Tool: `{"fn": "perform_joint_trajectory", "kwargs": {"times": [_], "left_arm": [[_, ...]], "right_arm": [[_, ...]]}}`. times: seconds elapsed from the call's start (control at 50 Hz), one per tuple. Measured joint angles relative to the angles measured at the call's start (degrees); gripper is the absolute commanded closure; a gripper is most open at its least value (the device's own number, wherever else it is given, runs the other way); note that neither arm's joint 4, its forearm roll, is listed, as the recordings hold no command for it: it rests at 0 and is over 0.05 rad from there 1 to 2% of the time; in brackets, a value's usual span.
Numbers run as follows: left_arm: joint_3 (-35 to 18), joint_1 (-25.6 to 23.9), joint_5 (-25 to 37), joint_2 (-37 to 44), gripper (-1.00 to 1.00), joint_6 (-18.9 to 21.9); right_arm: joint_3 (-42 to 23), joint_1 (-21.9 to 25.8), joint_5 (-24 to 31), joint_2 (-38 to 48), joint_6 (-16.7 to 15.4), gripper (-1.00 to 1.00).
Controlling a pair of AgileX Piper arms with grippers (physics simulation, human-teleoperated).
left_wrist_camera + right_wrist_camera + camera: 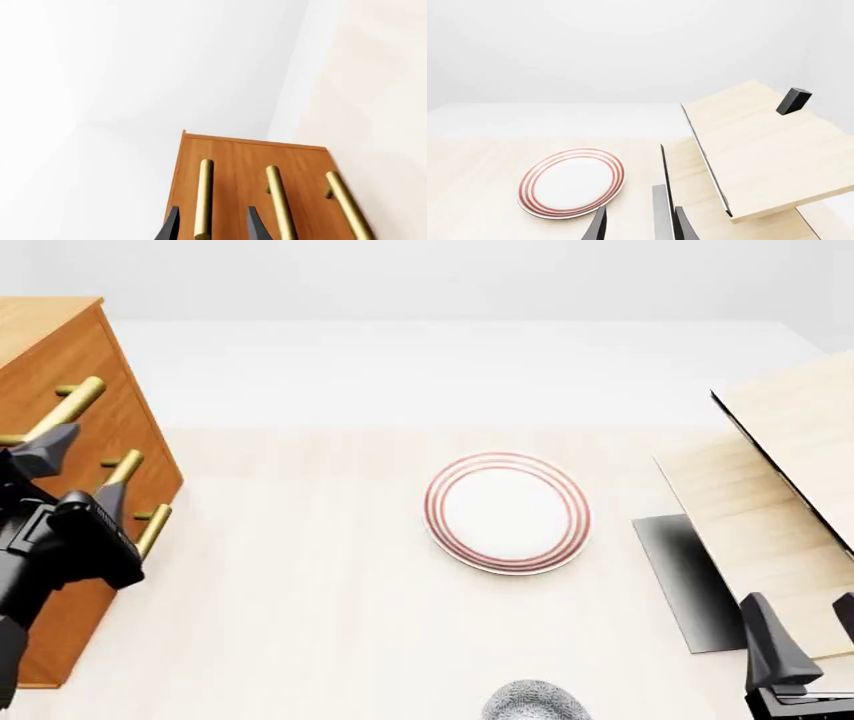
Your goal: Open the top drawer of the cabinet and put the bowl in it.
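A white plate with red rings [507, 512] sits mid-worktop [307, 610]; a pale wood unit [787, 500] stands right; the bowl [535, 704] waits at the near edge; the left end effector [212, 226] is spread around the top drawer's handle [203, 197] on the cabinet [94, 420]; the right end effector [639, 226] is spread, holding nothing; walls are white.

We see open table [307, 620] between the cabinet [94, 410] at left and the pale wood unit [787, 490] at right; only the plate [507, 512] sits mid-table, the bowl [537, 703] at the near edge. The left gripper [83, 472] (fingers apart) flanks a brass handle [123, 472], crowded by the handles on one side.
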Motion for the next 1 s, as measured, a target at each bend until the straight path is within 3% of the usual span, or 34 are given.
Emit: {"fn": "perform_joint_trajectory", "kwargs": {"times": [1.0], "left_arm": [[-2.4, 8.1, -4.3, 6.1, -1.00, 0.6]], "right_arm": [[0.0, 0.0, 0.0, 0.0, 0.0, -1.00]]}}
